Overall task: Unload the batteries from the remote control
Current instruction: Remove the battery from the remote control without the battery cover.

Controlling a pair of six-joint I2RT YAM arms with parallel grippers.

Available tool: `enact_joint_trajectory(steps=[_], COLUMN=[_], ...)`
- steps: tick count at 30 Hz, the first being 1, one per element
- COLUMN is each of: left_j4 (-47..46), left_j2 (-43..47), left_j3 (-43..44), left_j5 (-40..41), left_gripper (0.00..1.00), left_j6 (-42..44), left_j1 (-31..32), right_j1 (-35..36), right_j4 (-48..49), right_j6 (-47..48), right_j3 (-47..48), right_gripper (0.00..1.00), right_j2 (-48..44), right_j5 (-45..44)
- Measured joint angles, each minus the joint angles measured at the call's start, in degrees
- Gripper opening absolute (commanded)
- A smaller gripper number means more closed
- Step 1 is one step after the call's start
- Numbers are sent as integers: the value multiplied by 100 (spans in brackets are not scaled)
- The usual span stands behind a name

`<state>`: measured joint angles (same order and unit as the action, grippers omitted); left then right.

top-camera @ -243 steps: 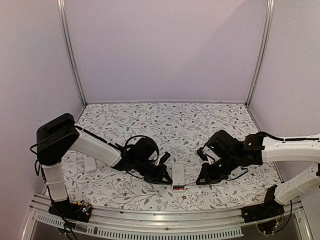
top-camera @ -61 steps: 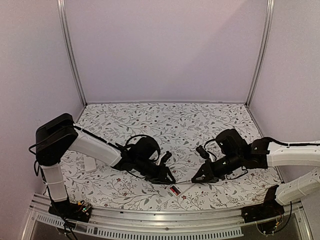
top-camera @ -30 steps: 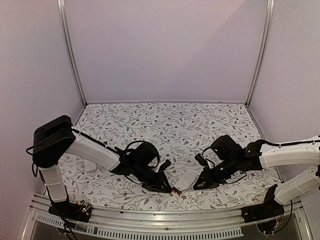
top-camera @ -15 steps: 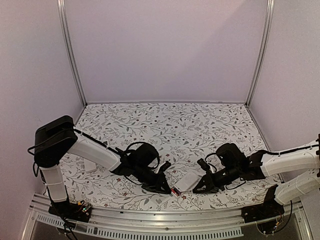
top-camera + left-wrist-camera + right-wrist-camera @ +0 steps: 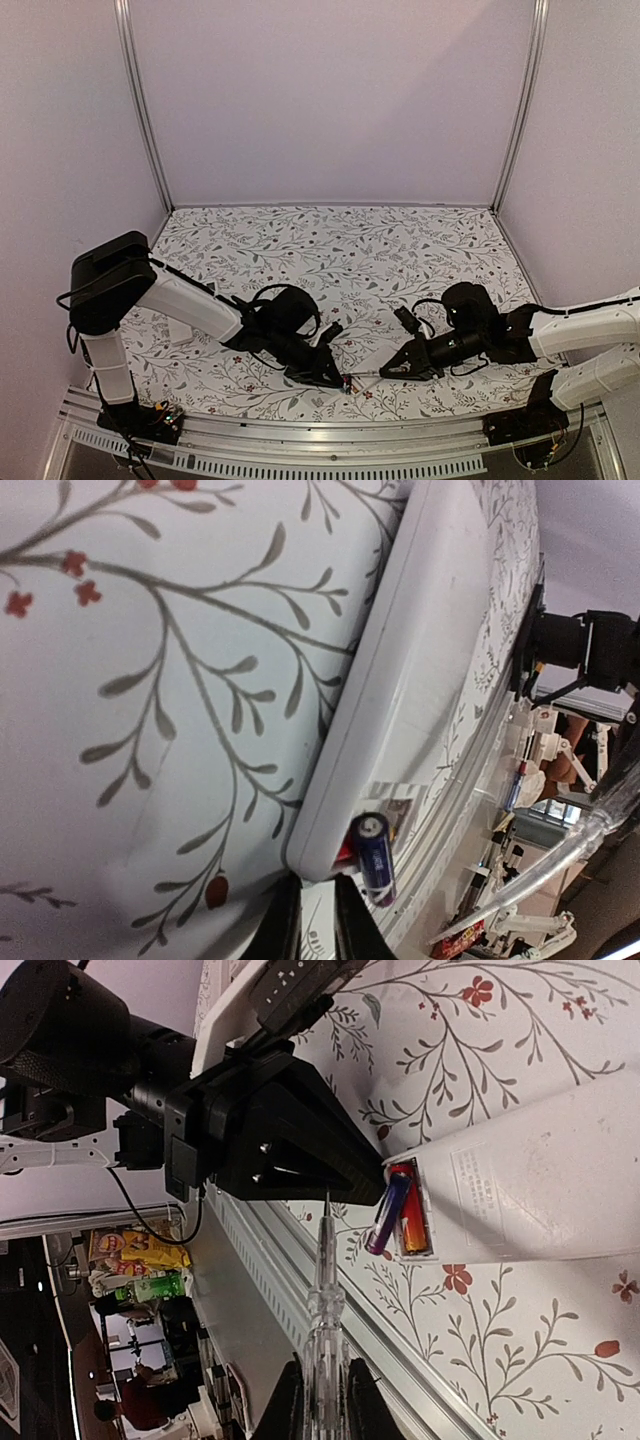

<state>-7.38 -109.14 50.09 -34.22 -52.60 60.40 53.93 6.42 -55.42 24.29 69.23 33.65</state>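
Right wrist: right gripper [image 5: 320, 1400] pinches clear plastic stick tool [image 5: 325, 1295]; lever tilted purple cylindrical battery [image 5: 385, 1215] ahead of fingertips off white plastic remote [image 5: 540, 1180]. Left gripper [image 5: 318, 925] narrow, hold unclear.

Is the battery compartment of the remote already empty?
No, a purple battery sticks up tilted and an orange battery lies inside the remote.

Both arms reach low and inward along the near edge, tips facing each other. The left gripper [image 5: 336, 377] has its jaws nearly together - the right gripper [image 5: 390, 369] is clamped on a thin clear tool [image 5: 327, 1330].
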Motion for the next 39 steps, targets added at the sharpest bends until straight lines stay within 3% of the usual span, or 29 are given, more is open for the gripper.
enact_joint_trajectory(steps=[5,10,16,21,28,39], left_j4=[-11,-83,-33,101,911,1727], left_j2=[0,98,474,841,1644,2597], left_j3=[-2,-114,-304,-304,-245,-136], left_j5=[26,103,278,365,651,745], left_gripper=[14,23,33,48,66,69], left_j6=[0,13,129,424,1158,2033], left_j1=[-2,-66,-291,-592,-1502,-3115], right_j1=[0,0,0,0,0,0], right_j4=[160,94,-697,-1325,-2015,-1786], right_j6=[-55,-46,192,332,535,656], right_j3=[0,22,334,385,424,466], right_gripper=[0,0,0,0,0,0], right_j2=[48,90,-63,-387,-446,-116], right_j5=[31,17,-299,-533,-695,-531])
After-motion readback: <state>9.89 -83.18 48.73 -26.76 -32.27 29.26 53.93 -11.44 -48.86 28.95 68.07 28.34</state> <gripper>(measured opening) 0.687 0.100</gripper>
